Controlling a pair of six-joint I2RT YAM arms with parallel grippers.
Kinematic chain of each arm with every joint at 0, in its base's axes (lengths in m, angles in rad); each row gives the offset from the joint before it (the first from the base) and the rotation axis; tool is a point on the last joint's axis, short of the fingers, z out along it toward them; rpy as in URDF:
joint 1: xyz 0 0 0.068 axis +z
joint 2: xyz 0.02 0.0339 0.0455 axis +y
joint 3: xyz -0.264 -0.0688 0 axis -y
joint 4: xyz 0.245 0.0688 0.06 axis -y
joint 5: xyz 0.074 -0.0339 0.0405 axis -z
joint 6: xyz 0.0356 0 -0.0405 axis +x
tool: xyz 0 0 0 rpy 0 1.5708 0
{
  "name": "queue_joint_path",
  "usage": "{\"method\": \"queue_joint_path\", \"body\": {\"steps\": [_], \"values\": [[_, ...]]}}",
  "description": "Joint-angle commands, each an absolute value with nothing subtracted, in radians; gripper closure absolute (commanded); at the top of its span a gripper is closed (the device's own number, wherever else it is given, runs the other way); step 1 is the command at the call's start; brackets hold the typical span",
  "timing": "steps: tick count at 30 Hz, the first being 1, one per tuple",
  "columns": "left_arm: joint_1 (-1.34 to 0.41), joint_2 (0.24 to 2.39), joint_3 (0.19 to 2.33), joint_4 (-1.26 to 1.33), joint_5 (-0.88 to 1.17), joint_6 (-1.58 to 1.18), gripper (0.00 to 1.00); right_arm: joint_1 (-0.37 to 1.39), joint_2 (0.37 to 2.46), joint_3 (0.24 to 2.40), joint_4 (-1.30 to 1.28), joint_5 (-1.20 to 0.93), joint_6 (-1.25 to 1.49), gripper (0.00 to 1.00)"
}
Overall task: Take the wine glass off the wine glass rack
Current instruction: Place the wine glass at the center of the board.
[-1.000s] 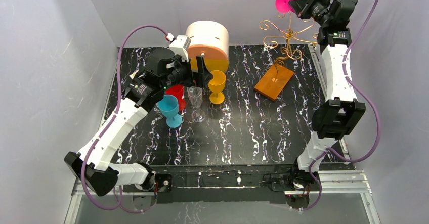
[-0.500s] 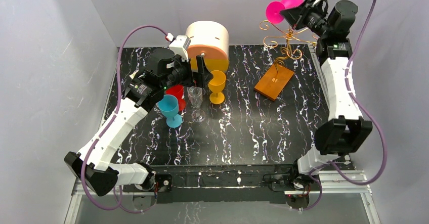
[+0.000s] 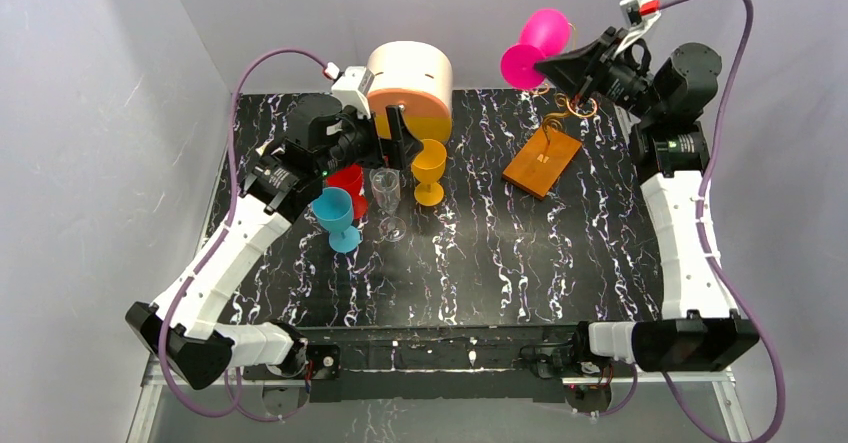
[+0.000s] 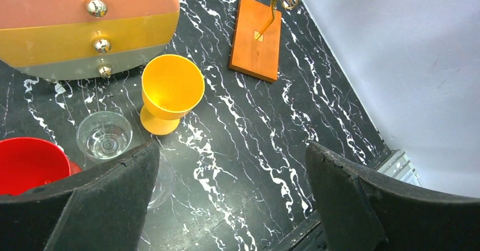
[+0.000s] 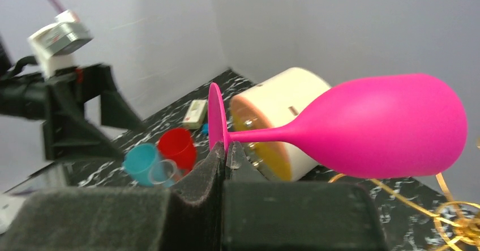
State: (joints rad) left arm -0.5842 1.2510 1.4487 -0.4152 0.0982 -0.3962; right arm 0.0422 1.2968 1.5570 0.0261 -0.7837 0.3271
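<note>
The pink wine glass (image 3: 540, 35) lies sideways in midair, apart from the gold-wire, wooden-based wine glass rack (image 3: 542, 161).

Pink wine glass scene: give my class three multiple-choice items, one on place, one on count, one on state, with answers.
1. Where is the bright pink plastic wine glass? A standing among the cups; B held in the air by the right gripper; C hanging on the rack.
2. How many drinking vessels stand on the black marbled table? A two; B four; C six.
3. The left gripper is: A open, empty; B shut on a glass; C shut, empty.
Answers: B, the gripper pinches its foot; B, yellow goblet, clear stemmed glass, red cup, teal goblet; A, jaws wide apart, nothing between.
</note>
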Motion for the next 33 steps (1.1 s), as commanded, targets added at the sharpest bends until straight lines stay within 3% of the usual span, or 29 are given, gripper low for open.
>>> {"method": "queue_joint_path", "body": {"steps": [1, 9, 16, 23, 29, 33], "values": [[-0.580, 1.193, 1.480, -0.381, 0.108, -0.409, 0.02, 0.075, 1.208, 1.508, 0.060, -0.894, 0.416, 0.99], [-0.579, 1.133, 1.460, -0.327, 0.137, -0.426, 0.02, 0.120, 1.141, 1.429, 0.030, -0.979, 0.525, 0.99], [-0.580, 1.112, 1.429, -0.220, 0.367, -0.445, 0.02, 0.177, 1.105, 1.367, -0.067, -1.002, 0.542, 0.99], [-0.600, 1.206, 1.446, -0.149, 0.618, -0.518, 0.15, 0.255, 1.067, 1.297, -0.091, -0.999, 0.559, 0.99], [-0.654, 1.241, 1.427, -0.140, 0.627, -0.544, 0.23, 0.286, 1.052, 1.244, -0.062, -0.984, 0.577, 0.99], [-0.660, 1.253, 1.424, -0.130, 0.643, -0.553, 0.33, 0.299, 1.049, 1.223, -0.032, -1.000, 0.592, 0.99]]}}
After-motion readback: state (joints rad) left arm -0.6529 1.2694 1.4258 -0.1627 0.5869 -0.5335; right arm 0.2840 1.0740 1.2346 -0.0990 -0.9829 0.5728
